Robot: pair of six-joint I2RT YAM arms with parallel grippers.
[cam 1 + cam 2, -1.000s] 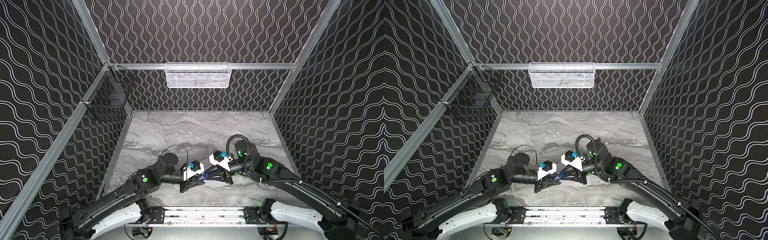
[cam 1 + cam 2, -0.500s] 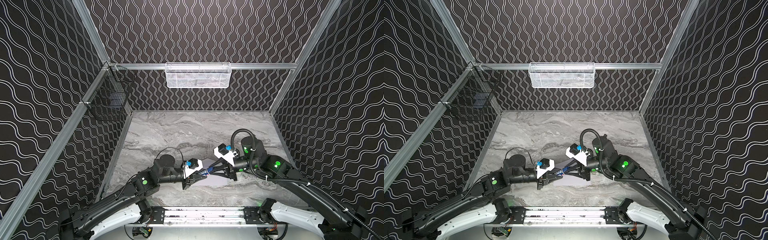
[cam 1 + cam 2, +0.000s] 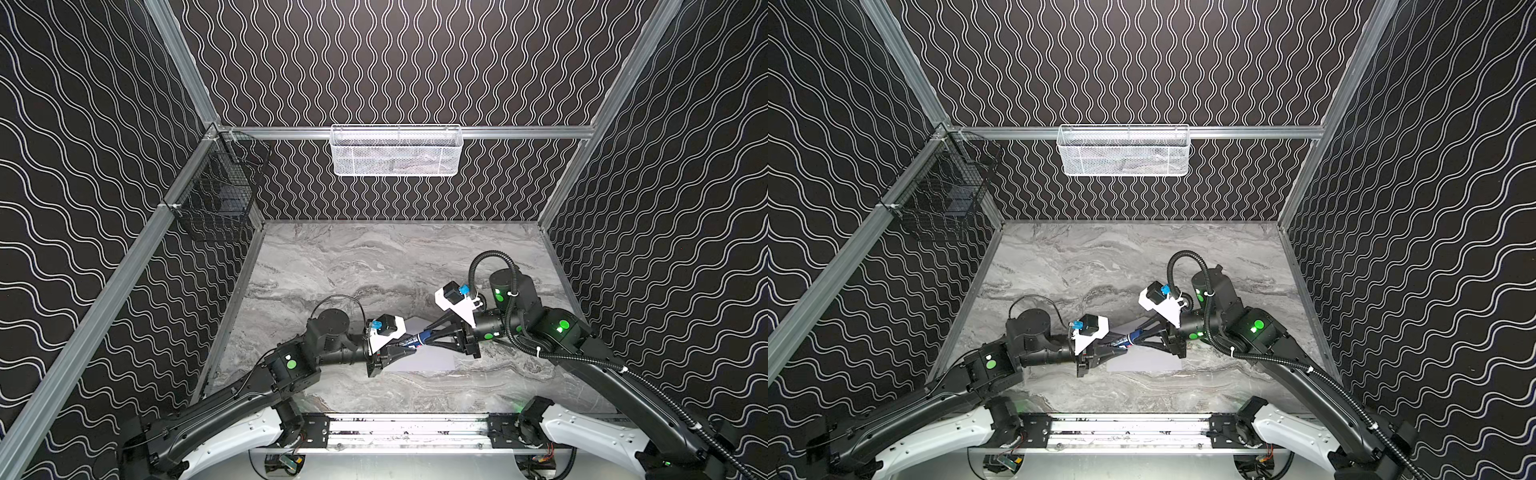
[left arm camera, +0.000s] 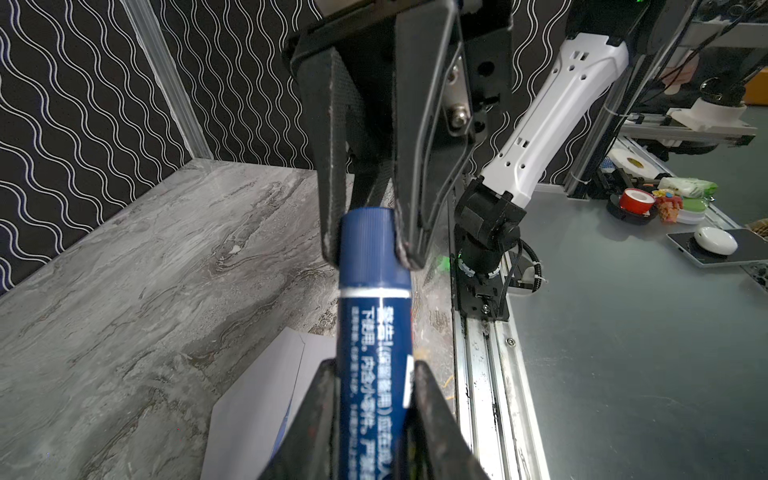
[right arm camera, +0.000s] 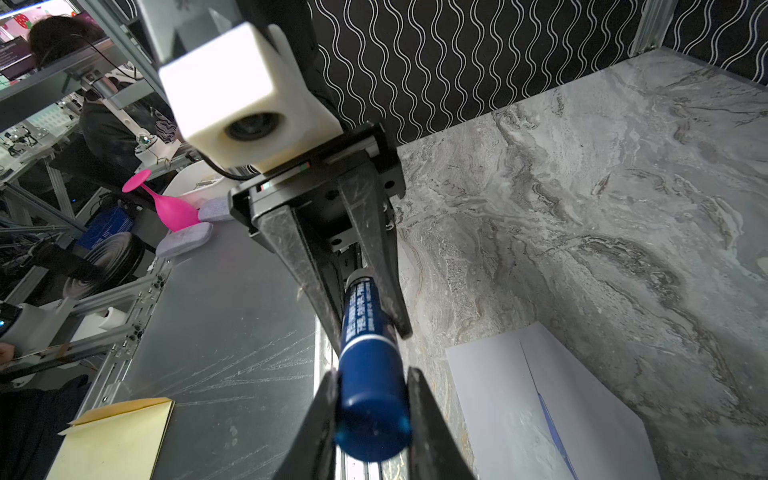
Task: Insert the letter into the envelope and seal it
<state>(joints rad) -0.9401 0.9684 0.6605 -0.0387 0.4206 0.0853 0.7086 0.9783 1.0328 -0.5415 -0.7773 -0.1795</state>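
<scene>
Envelope [image 5: 490,395]: pale lavender, flat on table; blue letter [image 5: 550,420] edge at flap.

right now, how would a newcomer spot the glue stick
Near the front edge of the marble table, the left gripper and right gripper meet above the pale envelope. The glue stick bridges them: a blue round tube with white print, unlike the flat envelope beneath.

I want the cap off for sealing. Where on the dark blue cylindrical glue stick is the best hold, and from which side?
Probably as now: left end effector across the printed barrel of the dark blue glue stick, right end effector across its ribbed cap, each arriving end-on from opposite sides. The slim round tube is held clear above the pale grey envelope, leaving both ends free.
</scene>
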